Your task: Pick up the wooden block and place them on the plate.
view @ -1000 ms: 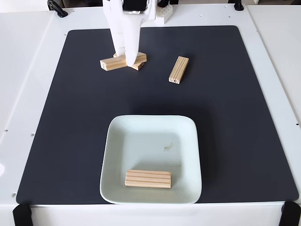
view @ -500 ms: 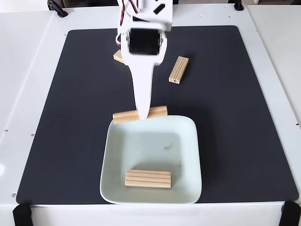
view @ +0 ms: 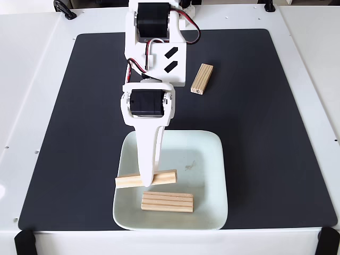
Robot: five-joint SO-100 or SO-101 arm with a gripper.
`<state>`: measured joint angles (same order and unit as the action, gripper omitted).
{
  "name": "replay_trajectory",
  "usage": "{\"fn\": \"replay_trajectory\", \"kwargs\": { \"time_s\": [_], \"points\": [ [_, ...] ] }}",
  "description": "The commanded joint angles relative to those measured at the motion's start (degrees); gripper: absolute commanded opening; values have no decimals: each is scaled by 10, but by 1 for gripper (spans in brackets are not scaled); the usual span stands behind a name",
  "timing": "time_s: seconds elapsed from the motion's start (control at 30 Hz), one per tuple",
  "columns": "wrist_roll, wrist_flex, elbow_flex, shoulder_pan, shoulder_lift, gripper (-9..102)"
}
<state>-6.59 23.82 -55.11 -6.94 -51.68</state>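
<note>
The white arm reaches down the middle of the fixed view, and its gripper (view: 147, 180) is shut on a wooden block (view: 164, 177) held crosswise over the left half of the plate (view: 204, 154). The block's left end juts past the plate's left rim. A second wooden block (view: 167, 202) lies flat in the plate near its front edge, just below the held one. A third wooden block (view: 202, 78) lies on the black mat at the upper right of the arm.
The black mat (view: 276, 133) covers most of the white table (view: 32, 79). The arm's base and upper links stand over the mat's far middle. Black clamps sit at the table's front corners (view: 24, 241).
The gripper has carried the block from the mat's far left, down past the plate's far rim, to a spot over the plate's left half. The arm now hides part of the mat's far middle.
</note>
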Motion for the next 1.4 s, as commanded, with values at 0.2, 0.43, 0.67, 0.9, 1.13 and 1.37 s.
{"fn": "replay_trajectory", "kwargs": {
  "time_s": [0.2, 0.43, 0.67, 0.9, 1.13, 1.37],
  "points": [
    [-4, -4, 49, -27, 3, -1],
    [-7, 47, 50, -45, 1, -1],
    [-2, 64, 50, -43, 1, 0],
    [-2, 64, 50, -41, 1, 30],
    [-1, 65, 19, -44, -30, 38],
    [-2, 65, -128, -44, -168, 36]
  ]
}}
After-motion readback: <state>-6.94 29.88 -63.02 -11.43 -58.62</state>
